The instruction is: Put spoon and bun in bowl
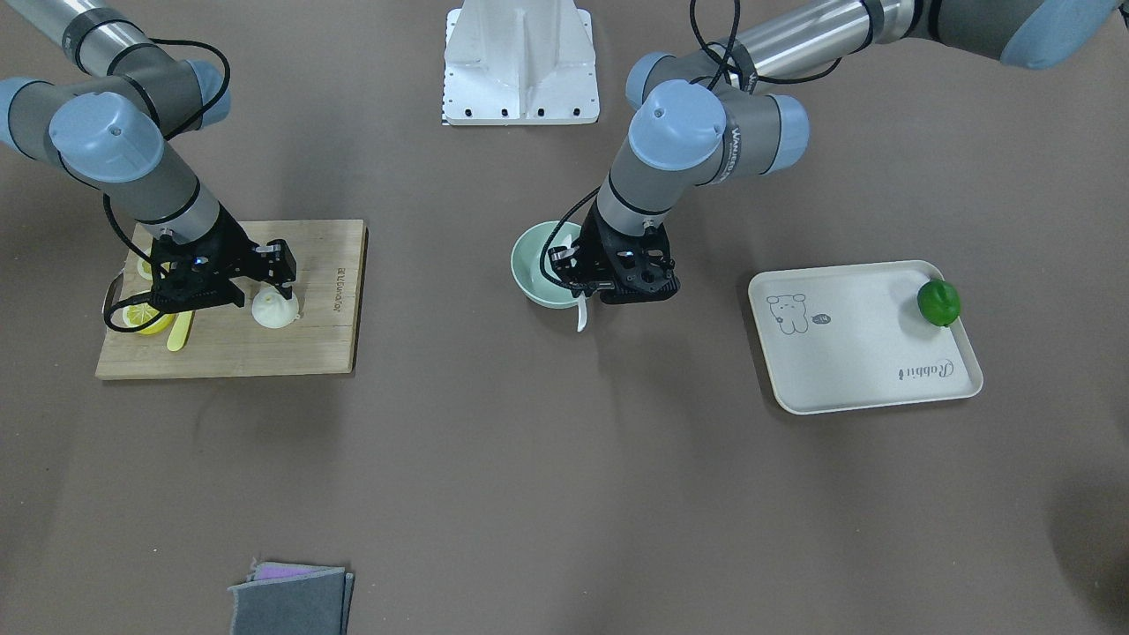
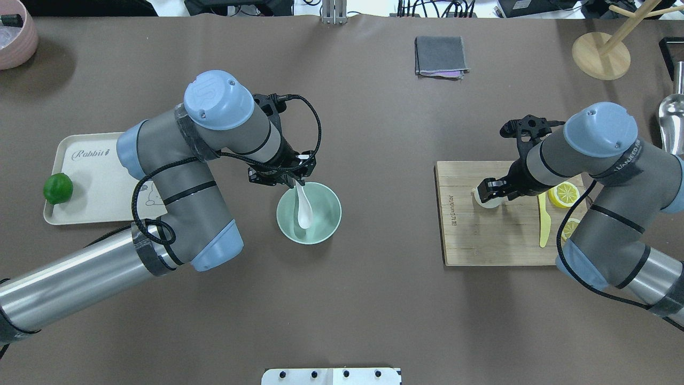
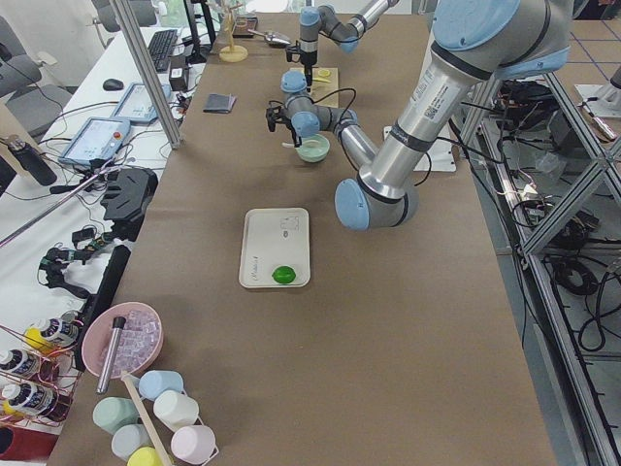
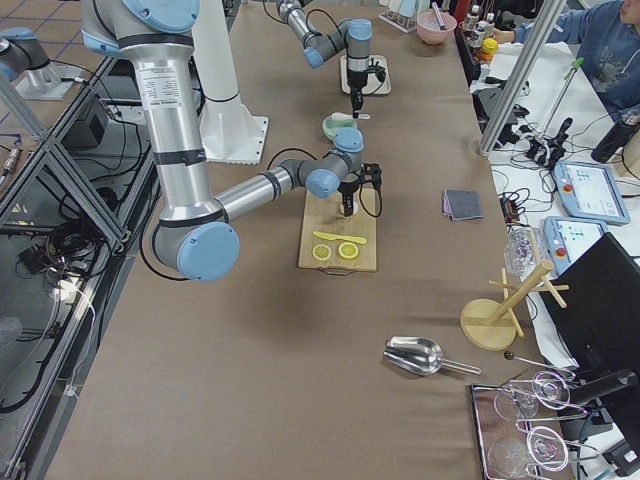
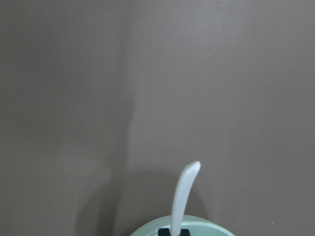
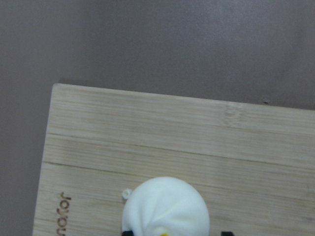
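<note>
The white spoon (image 2: 303,207) lies tilted with its scoop inside the mint-green bowl (image 2: 326,227), and its handle rises over the far rim. My left gripper (image 2: 295,183) is shut on that handle; in the left wrist view the handle (image 5: 184,194) sticks up above the bowl's rim (image 5: 147,231). The handle tip (image 1: 581,317) shows below the gripper in the front view. The white bun (image 2: 485,202) sits on the wooden board (image 2: 481,240). My right gripper (image 2: 489,190) is open and low over the bun (image 6: 165,206), its fingers on either side of it.
Lemon slices (image 2: 566,193) and a yellow knife (image 2: 543,224) lie on the board by the right arm. A cream tray (image 2: 96,176) holding a lime (image 2: 57,188) is at the left. A grey cloth (image 2: 439,56), a wooden stand (image 2: 601,53) and a metal scoop (image 2: 673,123) are further off.
</note>
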Controlling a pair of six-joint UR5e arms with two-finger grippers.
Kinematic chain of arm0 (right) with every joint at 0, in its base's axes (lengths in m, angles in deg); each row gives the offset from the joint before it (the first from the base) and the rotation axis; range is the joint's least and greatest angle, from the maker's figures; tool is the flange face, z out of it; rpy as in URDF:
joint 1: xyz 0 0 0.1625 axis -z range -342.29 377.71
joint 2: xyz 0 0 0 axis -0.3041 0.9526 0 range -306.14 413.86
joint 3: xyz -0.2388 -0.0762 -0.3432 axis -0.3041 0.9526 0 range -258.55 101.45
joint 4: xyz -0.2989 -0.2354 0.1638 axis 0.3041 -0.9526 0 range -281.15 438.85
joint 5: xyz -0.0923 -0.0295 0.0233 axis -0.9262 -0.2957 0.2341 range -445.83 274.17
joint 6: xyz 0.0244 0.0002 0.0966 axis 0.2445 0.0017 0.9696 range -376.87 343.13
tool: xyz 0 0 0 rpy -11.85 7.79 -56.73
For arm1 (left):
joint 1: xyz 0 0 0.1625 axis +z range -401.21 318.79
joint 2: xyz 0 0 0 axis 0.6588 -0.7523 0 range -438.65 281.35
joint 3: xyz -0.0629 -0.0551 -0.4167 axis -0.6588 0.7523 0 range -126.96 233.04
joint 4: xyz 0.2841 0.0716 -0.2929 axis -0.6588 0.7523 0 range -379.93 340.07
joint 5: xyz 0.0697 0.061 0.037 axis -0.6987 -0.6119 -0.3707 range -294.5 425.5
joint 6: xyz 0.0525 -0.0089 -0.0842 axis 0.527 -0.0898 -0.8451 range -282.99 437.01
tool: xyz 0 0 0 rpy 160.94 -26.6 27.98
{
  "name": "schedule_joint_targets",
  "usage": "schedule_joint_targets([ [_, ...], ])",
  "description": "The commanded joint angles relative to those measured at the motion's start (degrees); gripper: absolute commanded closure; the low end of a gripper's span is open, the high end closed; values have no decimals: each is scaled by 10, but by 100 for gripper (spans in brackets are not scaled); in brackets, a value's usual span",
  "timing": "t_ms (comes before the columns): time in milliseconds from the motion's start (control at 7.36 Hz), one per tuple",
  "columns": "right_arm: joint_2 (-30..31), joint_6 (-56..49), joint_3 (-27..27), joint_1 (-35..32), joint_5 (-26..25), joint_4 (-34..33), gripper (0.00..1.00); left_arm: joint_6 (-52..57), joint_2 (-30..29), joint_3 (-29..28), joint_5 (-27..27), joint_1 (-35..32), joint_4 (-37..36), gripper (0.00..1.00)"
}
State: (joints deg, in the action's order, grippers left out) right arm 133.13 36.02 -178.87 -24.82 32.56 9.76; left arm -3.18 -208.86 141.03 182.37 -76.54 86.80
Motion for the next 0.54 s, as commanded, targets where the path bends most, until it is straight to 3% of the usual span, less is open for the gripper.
schedule_joint_targets([
  [0, -1, -1, -1, 3, 1, 1, 94, 0, 1, 12, -6, 1, 0, 2],
  [136, -2, -1, -7, 3, 5, 0, 100, 0, 7, 29, -8, -3, -5, 2],
  [408, -30, 0, -18, -4, 6, -6, 100, 3, 38, 98, -4, -40, -6, 2],
])
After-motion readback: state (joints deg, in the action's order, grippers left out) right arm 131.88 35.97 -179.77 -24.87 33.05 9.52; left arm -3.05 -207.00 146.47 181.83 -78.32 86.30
